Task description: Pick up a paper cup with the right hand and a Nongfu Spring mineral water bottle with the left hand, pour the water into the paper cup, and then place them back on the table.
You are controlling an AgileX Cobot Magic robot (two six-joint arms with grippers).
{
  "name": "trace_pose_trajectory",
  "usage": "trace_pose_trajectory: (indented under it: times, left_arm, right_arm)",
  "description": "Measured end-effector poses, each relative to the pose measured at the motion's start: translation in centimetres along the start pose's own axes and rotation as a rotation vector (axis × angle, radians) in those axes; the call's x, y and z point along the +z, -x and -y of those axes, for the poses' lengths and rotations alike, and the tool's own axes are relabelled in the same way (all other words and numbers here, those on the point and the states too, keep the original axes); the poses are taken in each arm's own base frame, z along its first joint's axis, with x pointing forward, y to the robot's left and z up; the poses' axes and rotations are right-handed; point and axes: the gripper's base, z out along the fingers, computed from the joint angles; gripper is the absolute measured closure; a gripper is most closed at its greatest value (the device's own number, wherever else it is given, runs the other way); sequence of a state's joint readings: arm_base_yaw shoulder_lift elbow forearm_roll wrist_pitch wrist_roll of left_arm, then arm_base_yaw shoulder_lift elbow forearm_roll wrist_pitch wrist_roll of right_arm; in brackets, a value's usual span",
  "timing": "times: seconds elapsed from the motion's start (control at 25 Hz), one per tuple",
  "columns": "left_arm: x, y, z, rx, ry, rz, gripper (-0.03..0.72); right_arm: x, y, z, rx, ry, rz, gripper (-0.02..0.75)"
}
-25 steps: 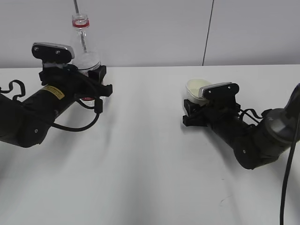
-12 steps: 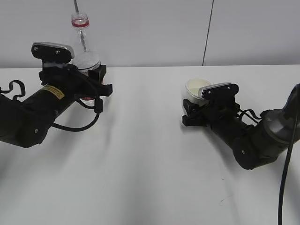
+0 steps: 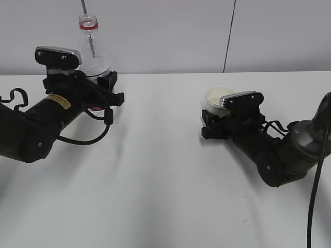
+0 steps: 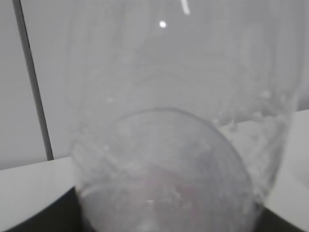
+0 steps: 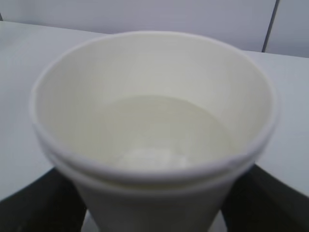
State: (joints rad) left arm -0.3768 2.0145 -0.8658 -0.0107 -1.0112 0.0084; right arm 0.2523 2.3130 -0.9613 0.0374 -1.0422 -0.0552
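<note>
The clear Nongfu Spring mineral water bottle (image 3: 94, 66) stands upright at the back left, with a red neck ring and an open mouth. My left gripper (image 3: 105, 94), on the arm with the yellow sticker, is shut around its lower body. In the left wrist view the bottle (image 4: 169, 145) fills the frame. The white paper cup (image 3: 217, 97) stands upright right of centre, and my right gripper (image 3: 210, 125) is shut around its lower part. In the right wrist view the cup (image 5: 154, 121) holds water (image 5: 154, 130), with the dark fingers (image 5: 43, 203) against its sides. Both bases are hidden.
The white table (image 3: 155, 181) stretches out in front of and between the arms. A grey wall with a dark vertical seam (image 3: 230, 36) runs behind it. Black cables (image 3: 315, 196) hang at the right edge.
</note>
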Motion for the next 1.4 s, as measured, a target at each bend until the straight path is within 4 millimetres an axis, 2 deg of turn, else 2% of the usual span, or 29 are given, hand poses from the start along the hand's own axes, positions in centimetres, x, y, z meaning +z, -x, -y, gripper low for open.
trace_pose_trajectory:
  times: [0.12, 0.4, 0.76, 1.2, 1.4]
  left_arm:
    - [0.0, 0.0, 0.0, 0.0, 0.0, 0.0, 0.328]
    - [0.0, 0.0, 0.0, 0.0, 0.0, 0.0, 0.328]
    - [0.0, 0.0, 0.0, 0.0, -0.001, 0.0, 0.328]
    - [0.0, 0.0, 0.0, 0.0, -0.001, 0.0, 0.328]
    - [0.0, 0.0, 0.0, 0.0, -0.001, 0.001, 0.328]
  right_arm:
    - [-0.5, -0.5, 0.0, 0.0, 0.0, -0.02, 0.178]
    - [-1.5, 0.1, 0.1, 0.004, -0.007, -0.032, 0.177]
    - [-3.9, 0.4, 0.2, 0.007, -0.006, -0.065, 0.177]
    - [-4.1, 0.7, 0.4, 0.024, -0.02, -0.058, 0.176]
    - [-4.0, 0.0, 0.4, 0.025, -0.025, -0.064, 0.176]
